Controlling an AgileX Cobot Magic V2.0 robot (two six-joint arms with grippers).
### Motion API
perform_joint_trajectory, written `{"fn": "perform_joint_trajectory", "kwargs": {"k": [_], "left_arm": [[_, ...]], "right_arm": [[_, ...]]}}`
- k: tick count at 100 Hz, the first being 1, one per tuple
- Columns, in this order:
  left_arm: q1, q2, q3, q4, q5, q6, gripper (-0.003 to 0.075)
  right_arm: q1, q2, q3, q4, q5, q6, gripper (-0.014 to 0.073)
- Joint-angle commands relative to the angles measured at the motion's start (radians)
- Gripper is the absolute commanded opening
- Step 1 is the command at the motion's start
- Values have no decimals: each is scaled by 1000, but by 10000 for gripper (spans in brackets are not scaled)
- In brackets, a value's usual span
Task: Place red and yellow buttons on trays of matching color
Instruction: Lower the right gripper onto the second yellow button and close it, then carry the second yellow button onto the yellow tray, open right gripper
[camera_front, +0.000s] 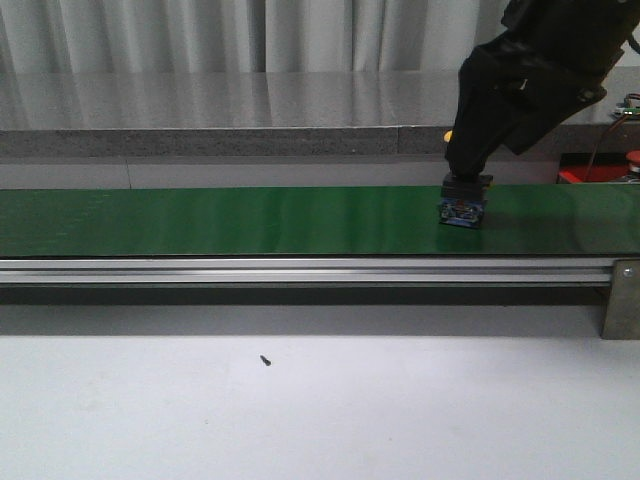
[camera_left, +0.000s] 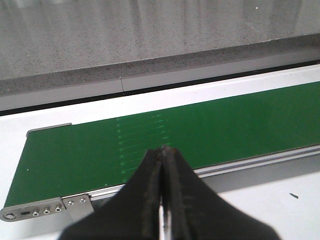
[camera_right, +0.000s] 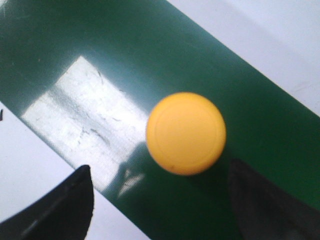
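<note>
hovering: right gripper sits directly over the yellow button, fingers spread wide to either side of the cap, nothing held, no contact visible.
button location: on the green belt, toward the right end of the counter; front view shows its blue base standing on the belt under the black arm.
left gripper: fingers pressed together, holding nothing, parked in front of the belt, near the front edge of the counter.
red tray: sliver visible at the far right edge of the counter behind the belt; a red button appears to sit by it, partly cropped.
yellow tray: not visible in any view.
stray item: small dark speck on the white counter a little in front of the belt.
risk one: cap is smooth and domed; closing high on it could squeeze the button out sideways or tip it.
risk two: if the belt runs, the button may drift out from between the fingers before they close.
risk three: glare patch on the belt beside the button could mislead depth.
writing: no brand, label or text readable anywhere.
</note>
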Motion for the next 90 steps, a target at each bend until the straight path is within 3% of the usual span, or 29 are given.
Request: {"fn": "perform_joint_trajectory", "kwargs": {"k": [1,21,39,45,90], "left_arm": [[-7,6,-27,-8,-72,1,-20],[-7,6,-27,-8,-72,1,-20],[-7,6,-27,-8,-72,1,-20],[-7,6,-27,-8,-72,1,-20],[-7,6,-27,-8,-72,1,-20]], "right_arm": [[0,-25,-33,19,-73,-12,556],[0,21,-69,18,-82,-12,524],[-4,36,-107,6,-47,-12,262],[-14,36,-122,5,-19,-10,226],[-146,29,-140,-3,92,43,223]]}}
